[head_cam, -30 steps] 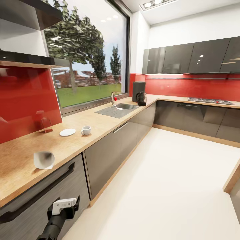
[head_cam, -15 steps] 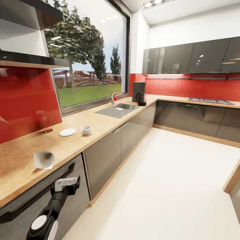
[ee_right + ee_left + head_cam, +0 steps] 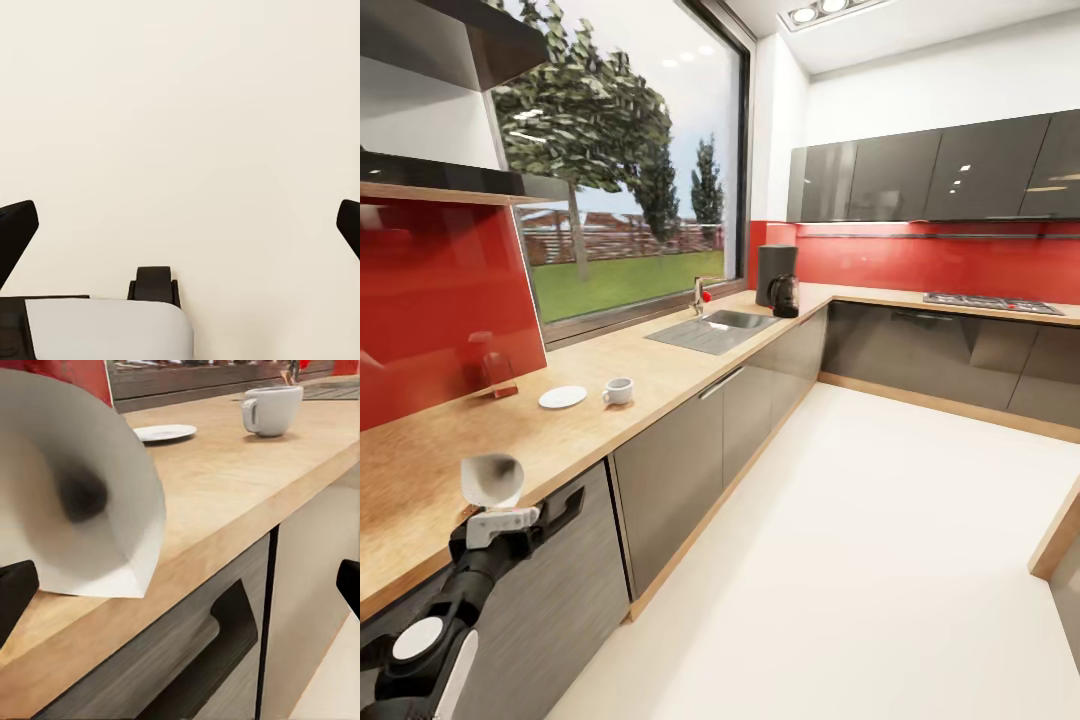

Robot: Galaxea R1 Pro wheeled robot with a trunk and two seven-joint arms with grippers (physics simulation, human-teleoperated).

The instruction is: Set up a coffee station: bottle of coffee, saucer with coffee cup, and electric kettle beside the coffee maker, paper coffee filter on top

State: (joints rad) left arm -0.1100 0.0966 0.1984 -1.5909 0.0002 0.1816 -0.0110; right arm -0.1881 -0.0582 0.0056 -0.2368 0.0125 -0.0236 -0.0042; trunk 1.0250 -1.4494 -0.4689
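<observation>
The paper coffee filter point(image 3: 492, 478), a pale cone lying on its side, rests near the front edge of the kitchen countertop point(image 3: 660, 365). My left gripper point(image 3: 498, 518) is open right below and in front of it. In the left wrist view the filter point(image 3: 82, 502) looms close, with the gripper point(image 3: 180, 589) spread wide at counter-edge height. Further along stand the saucer point(image 3: 563, 397) and, apart from it, the coffee cup point(image 3: 618, 390). The coffee maker point(image 3: 774, 272) and the electric kettle point(image 3: 785, 296) stand together in the far corner. The bottle of coffee is out of view. My right gripper point(image 3: 180, 225) is open over pale floor.
A sink point(image 3: 712, 330) with a faucet point(image 3: 700, 296) is set in the counter under the window. A cooktop point(image 3: 990, 302) lies on the far right run. A dark drawer handle point(image 3: 206, 660) sits under the counter edge. The pale floor point(image 3: 880, 540) is wide open.
My left arm has risen and swung left, from in front of the dark drawer up to the counter edge just below the filter. Nothing else has moved.
</observation>
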